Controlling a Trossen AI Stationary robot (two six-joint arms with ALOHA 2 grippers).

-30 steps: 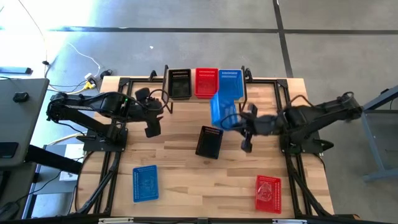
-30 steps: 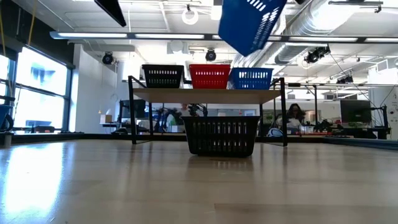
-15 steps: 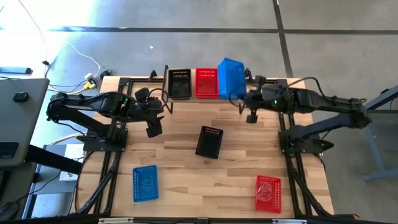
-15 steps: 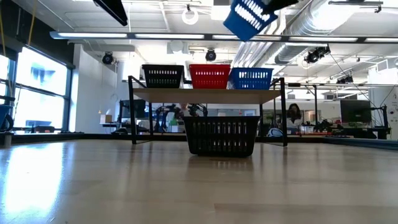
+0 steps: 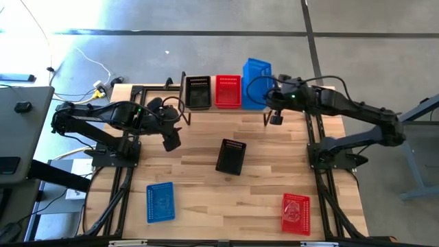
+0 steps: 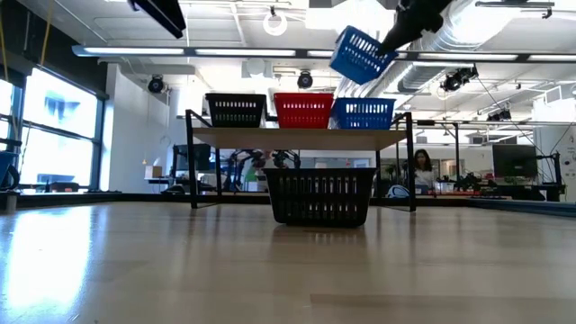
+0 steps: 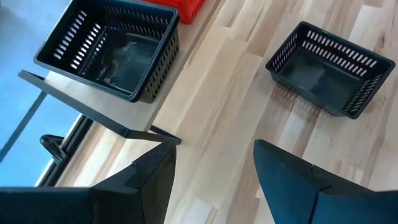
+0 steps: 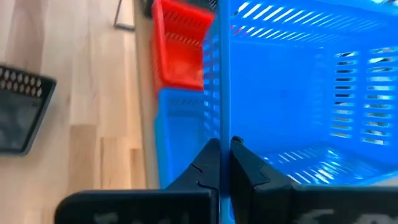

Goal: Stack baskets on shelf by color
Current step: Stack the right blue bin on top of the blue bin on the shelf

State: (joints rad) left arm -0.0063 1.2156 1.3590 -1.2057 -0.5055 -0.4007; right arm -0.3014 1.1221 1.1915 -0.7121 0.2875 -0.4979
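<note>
1. High view: shelf [image 5: 226,108] at table's far edge w/ three baskets in a row – black basket [image 5: 198,91], red basket [image 5: 228,90], blue basket at the right end, mostly hidden under a second, held blue basket [image 5: 255,74]. Right gripper [image 5: 266,95] reaches over shelf's right end, fingers pressed together on the held blue basket's wall; basket is tilted, above the shelf one. Left gripper [image 5: 170,140] hangs over table near shelf's left end, fingers spread, nothing in them. Loose on table: black basket [image 5: 231,156] at centre, blue basket [image 5: 160,202] near-left, red basket [image 5: 295,213] near-right, all well apart.

2. Low view: shelf top [image 6: 301,136] carries black [image 6: 236,110], red [image 6: 304,110], blue [image 6: 364,113] side by side. Held blue basket [image 6: 361,54] in the air, tilted, above the shelf's blue one, not touching. Centre black basket [image 6: 320,196] stands upright in front of shelf. Person [image 6: 420,167] in room behind.

3. Left wrist view: left fingers [image 7: 292,180] apart, empty. Black basket on shelf [image 7: 112,45] w/ corner of red [image 7: 185,7] beside it; table's black basket [image 7: 329,67] farther off.

4. Right wrist view: right fingers [image 8: 247,167] pinch the thin wall of the held blue basket [image 8: 298,87]. Beyond it: shelf's blue basket [image 8: 180,134], red one [image 8: 179,46] beside, black table basket [image 8: 22,109] at frame edge.
</note>
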